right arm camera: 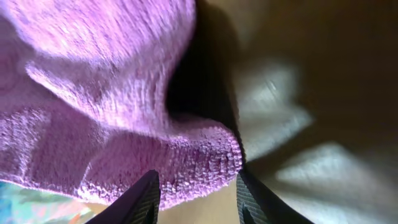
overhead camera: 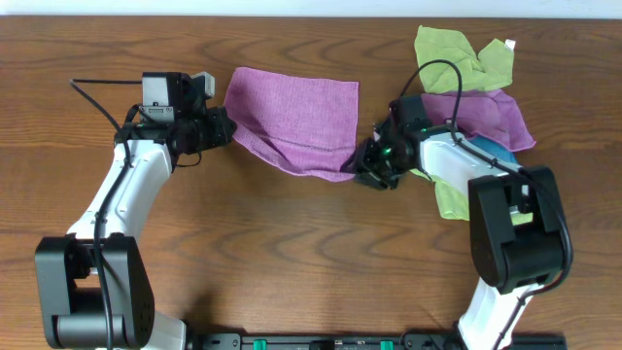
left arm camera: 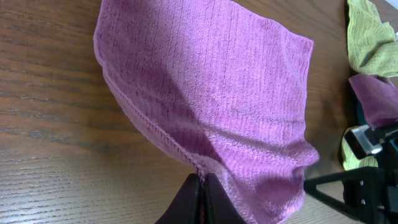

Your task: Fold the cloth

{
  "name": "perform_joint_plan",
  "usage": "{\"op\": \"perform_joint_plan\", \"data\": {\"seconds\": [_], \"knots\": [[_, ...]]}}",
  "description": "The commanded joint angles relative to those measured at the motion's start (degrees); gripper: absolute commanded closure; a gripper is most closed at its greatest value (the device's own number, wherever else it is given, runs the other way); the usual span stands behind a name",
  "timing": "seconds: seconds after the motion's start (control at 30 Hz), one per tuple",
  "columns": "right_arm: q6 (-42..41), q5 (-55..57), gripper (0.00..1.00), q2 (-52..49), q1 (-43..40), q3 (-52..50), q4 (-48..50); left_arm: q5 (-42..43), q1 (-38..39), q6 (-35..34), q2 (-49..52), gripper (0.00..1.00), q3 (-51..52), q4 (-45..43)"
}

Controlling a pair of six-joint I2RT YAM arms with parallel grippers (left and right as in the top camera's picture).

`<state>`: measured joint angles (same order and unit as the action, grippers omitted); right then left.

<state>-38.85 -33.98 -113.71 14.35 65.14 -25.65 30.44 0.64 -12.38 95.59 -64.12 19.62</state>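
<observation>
Both grippers meet the cloth — left clamped on it, right fingers apart around its edge.

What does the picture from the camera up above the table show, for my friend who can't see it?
A mauve cloth lies partly folded on a wooden table, with one robot arm at each side: the left tool pinches its left edge and the right tool is at its lower right corner. Behind the right arm sits a pile of green, purple and blue cloths.

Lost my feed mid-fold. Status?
Left gripper shut on the cloth edge. Right gripper open, straddling the opposite corner, not clamped. Spare cloths piled beside right arm, clear of the fold.
</observation>
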Motion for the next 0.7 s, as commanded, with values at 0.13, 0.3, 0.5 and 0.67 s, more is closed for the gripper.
{"op": "perform_joint_plan", "data": {"seconds": [0.13,0.3,0.5,0.67], "knots": [[2.29,14.49,0.64,-5.38,2.82,-2.93,2.27,-0.59,0.09,-0.09,0.28,0.94,-0.98,0.31],[2.25,14.99,0.99,-5.38,2.95,-2.93,2.62,-0.61,0.09,-0.09,0.28,0.94,-0.98,0.31],[2.25,14.73,0.99,-4.98,2.82,-2.86,2.84,-0.63,0.09,-0.07,0.28,0.94,-0.98,0.31],[2.71,14.97,0.99,0.59,2.89,-1.77,-2.69,-1.11,0.09,0.0,0.28,0.95,-0.98,1.18]]}}
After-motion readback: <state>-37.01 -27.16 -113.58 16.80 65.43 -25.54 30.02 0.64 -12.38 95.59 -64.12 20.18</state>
